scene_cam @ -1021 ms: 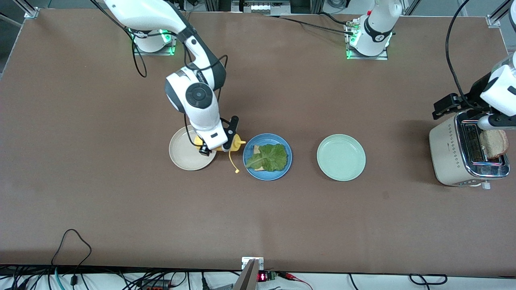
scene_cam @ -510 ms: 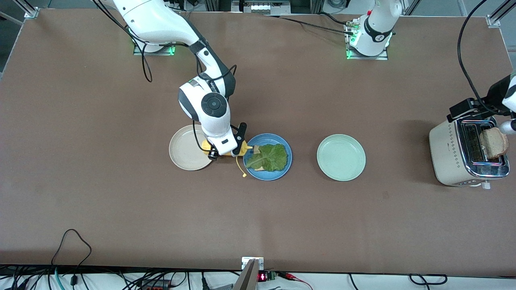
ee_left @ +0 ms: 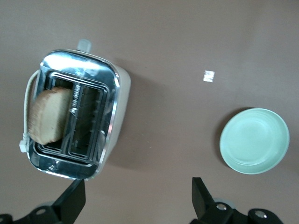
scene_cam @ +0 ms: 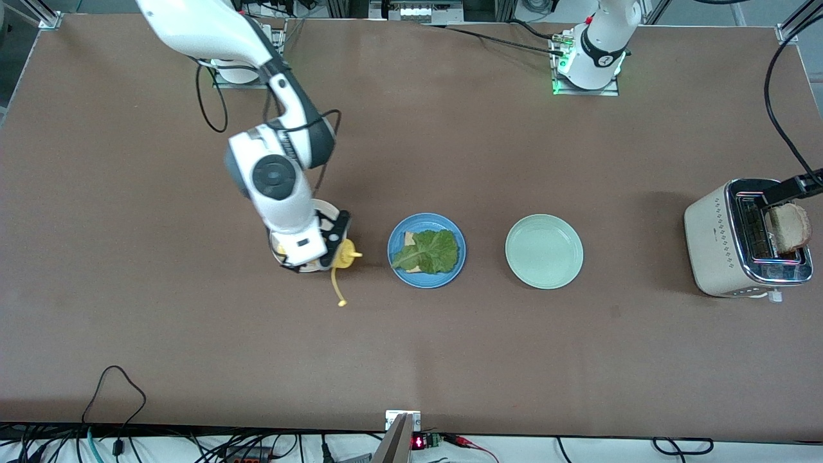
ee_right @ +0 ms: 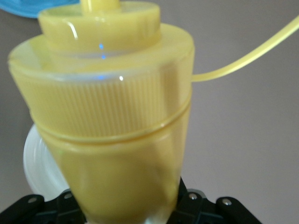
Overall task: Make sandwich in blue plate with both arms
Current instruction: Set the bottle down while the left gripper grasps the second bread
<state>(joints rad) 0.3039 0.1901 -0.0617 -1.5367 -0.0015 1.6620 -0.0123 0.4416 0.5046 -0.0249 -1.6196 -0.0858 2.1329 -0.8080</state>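
In the front view the right claw, clamped on a yellow squeeze bottle, has pulled back from the blue plate and now hangs over the cream plate toward the right arm's end of the surface; half a second ago the bottle's spout reached the blue plate's rim. That suggests the sauce step is over or abandoned. The sandwich is half built: a bread slice and lettuce leaf lie in the blue plate at the surface's middle. The left arm has moved almost out of this view near the toaster, where the second slice still stands in its slot. The left wrist view shows the left claw spread wide and empty above that toaster, with the pale green plate nearby. The right wrist view is filled by the bottle between closed fingers.
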